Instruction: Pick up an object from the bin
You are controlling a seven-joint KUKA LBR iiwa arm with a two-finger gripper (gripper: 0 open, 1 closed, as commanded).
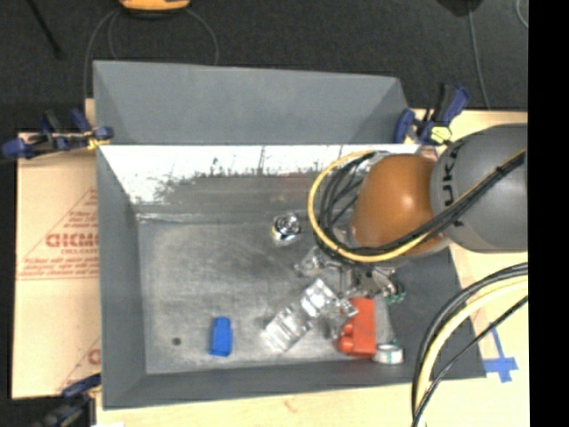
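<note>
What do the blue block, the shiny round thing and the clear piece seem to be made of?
Blue block: probably matte plastic, even dull colour. Shiny round thing: likely polished metal, bright mirror glints. Clear piece: likely transparent plastic, see-through with white highlights.

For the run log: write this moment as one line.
hand: low, right part of bin | beside it: clear piece, red block | apart: blue block, lower left

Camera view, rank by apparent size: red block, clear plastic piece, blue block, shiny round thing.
1. clear plastic piece and red block: too alike to rank.
2. blue block.
3. shiny round thing, only slightly smaller.
</note>
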